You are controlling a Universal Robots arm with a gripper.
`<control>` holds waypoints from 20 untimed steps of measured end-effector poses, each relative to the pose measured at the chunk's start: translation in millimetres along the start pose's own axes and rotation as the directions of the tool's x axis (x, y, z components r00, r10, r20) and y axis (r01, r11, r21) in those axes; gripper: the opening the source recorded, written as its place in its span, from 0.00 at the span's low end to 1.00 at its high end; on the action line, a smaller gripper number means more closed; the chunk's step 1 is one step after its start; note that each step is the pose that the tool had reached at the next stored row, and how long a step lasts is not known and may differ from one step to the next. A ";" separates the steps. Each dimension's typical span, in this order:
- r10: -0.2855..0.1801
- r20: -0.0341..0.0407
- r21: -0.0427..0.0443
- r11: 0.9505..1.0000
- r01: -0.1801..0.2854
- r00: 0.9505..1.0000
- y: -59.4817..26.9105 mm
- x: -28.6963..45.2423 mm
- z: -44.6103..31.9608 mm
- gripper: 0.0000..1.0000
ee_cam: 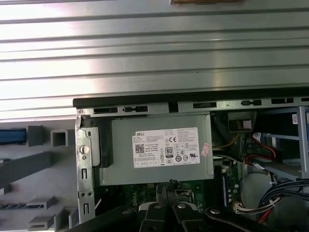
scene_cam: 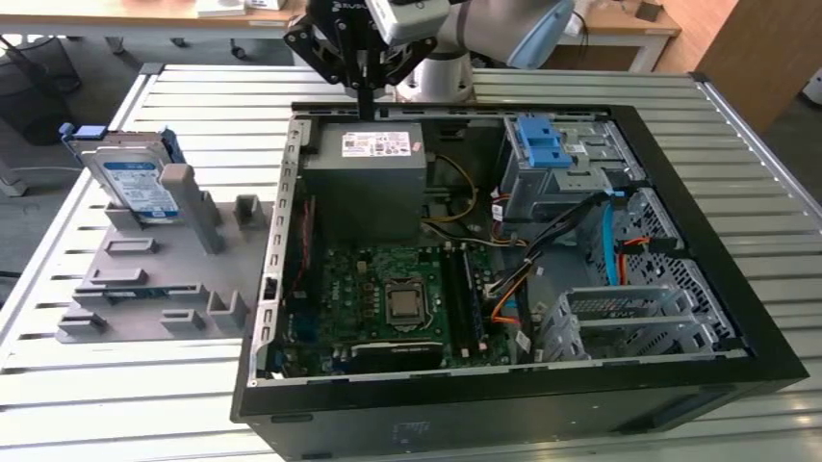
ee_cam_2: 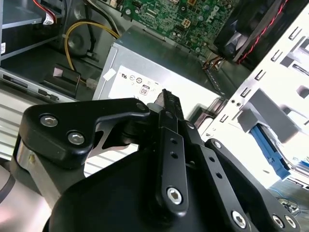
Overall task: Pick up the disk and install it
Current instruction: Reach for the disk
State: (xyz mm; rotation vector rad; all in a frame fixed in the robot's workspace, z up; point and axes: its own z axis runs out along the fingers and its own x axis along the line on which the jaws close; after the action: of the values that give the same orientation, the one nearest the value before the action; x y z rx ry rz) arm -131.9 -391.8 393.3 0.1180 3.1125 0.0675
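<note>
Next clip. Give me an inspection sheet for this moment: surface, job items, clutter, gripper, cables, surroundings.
Surface: slatted metal table, carrying an open computer case and a grey holder.
Job's things: disk stands on edge in the grey holder, at the exterior view's left, outside the case.
Clutter: nothing seen.
Gripper: gripper is shut and empty, above the power supply near the case's far edge, well apart from the disk.
Cables: yellow, orange and black wires and a blue cable lie inside the case.
Surroundings: wooden desks beyond the table.
</note>
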 end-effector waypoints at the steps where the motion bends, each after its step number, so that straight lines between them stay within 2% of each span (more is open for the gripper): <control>1: 0.000 0.000 0.000 1.000 0.000 1.000 -0.1 1.0 0.0 0.11; 20: 0.000 0.000 0.000 1.000 0.000 1.000 -1.3 17.0 0.1 0.11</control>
State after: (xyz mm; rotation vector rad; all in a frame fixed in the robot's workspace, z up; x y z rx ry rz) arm -149.0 -391.8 392.7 0.1181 3.1125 0.0677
